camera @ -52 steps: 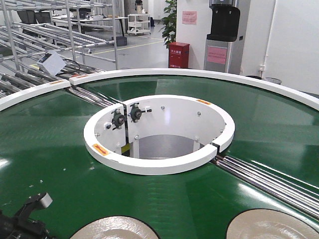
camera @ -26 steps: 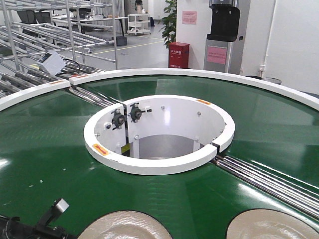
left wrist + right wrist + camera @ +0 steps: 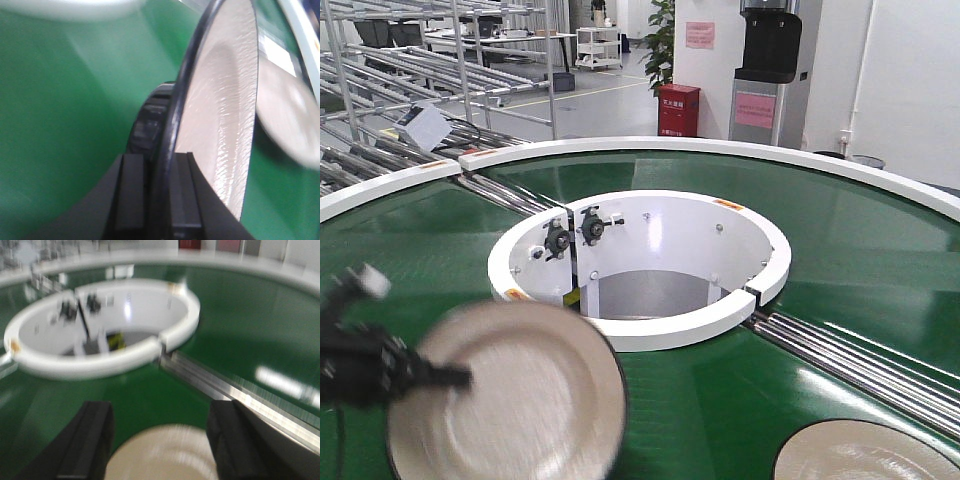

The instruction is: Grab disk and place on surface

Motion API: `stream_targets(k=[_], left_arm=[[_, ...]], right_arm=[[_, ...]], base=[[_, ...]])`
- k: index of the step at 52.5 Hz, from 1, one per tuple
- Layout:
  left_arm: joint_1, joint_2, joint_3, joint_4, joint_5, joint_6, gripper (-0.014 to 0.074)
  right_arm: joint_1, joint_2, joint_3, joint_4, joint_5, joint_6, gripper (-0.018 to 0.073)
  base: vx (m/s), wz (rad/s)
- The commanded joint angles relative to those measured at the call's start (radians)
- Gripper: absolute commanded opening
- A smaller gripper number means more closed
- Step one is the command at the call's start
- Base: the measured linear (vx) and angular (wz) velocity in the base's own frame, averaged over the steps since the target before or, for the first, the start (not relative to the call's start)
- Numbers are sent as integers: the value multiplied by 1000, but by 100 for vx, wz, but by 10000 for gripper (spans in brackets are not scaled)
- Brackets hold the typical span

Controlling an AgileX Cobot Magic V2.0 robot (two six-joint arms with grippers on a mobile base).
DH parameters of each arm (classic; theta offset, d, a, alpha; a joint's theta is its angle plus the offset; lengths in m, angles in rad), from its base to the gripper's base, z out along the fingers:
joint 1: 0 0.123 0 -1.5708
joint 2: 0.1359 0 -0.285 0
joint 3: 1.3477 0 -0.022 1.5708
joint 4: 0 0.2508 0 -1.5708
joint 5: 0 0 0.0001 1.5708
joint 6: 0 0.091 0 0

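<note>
Currently, the grab step is complete and the transfer step is in hand. The green conveyor belt fills most of every view, with the white hub ring at its centre. The dark taped tabletop where the disk must go shows in none of the views, so you cannot confirm its direction from here.

The disk is off the belt at the lower left of the front view. It is tilted with its face toward the camera and blurred. The left gripper carries it, with the jaws pinching the rim, one finger on each face. A second disk lies flat on the belt at the lower right. The right gripper hangs over it with its jaws spread and holds nothing.

For the next move, you likely need to:
1. Carry the held disk clear of the belt and hub ring.
2. Level it over the tabletop.
3. Lower it until it rests flat, then release.

The disk is thin and round. It has a pale, finely textured face, a faint raised ring inside the edge and a dark rim. Treat the edge grip as shallow, because the disk may swing or slip.
</note>
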Motion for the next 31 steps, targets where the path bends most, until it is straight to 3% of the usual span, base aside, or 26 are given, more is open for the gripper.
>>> stream_targets(k=[1,10,15,21,31], left_arm=[[28,-124,-65,-114,-3,-59,-3],[38,-200,-85,-106,11,-59,-2],[38,-213,-85,-102,26,-59,-2],[38,-214,-85,-81,48,-60,-2],[38,-214,-85,-57,64,-88,-2]], right_arm=[[-7,129,-126,42,142,12,428],[-7,411,-296,314,397,-196,427],[-27,535,-396,360,485,-264,427],[-142,662,-482,367,565,-267,427],[-413,802,-489,439,598,-302,403]], base=[[0,0],[0,0],[0,0],[0,0],[0,0]])
